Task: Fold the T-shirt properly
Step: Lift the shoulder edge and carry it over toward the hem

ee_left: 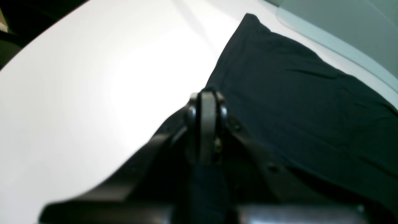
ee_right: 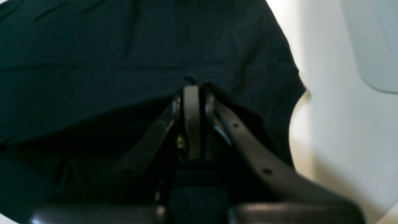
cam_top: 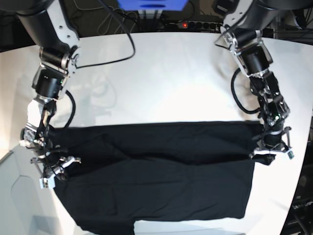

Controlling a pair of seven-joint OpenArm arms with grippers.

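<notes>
The black T-shirt [cam_top: 156,186] lies spread across the front half of the white table [cam_top: 161,83], with one layer folded over along a straight crease. My left gripper [cam_top: 266,156] sits at the shirt's right edge. In the left wrist view its fingers [ee_left: 207,93] are pressed together on the edge of the cloth [ee_left: 295,93]. My right gripper [cam_top: 49,171] is at the shirt's left edge. In the right wrist view it [ee_right: 194,87] is shut, with dark cloth [ee_right: 124,46] bunched around the tips. No print or tag shows.
A power strip with a red light [cam_top: 188,23] and cables lie beyond the table's far edge. A pale grey panel [cam_top: 19,196] sits at the front left corner, and a similar panel [ee_left: 342,28] shows past the shirt in the left wrist view.
</notes>
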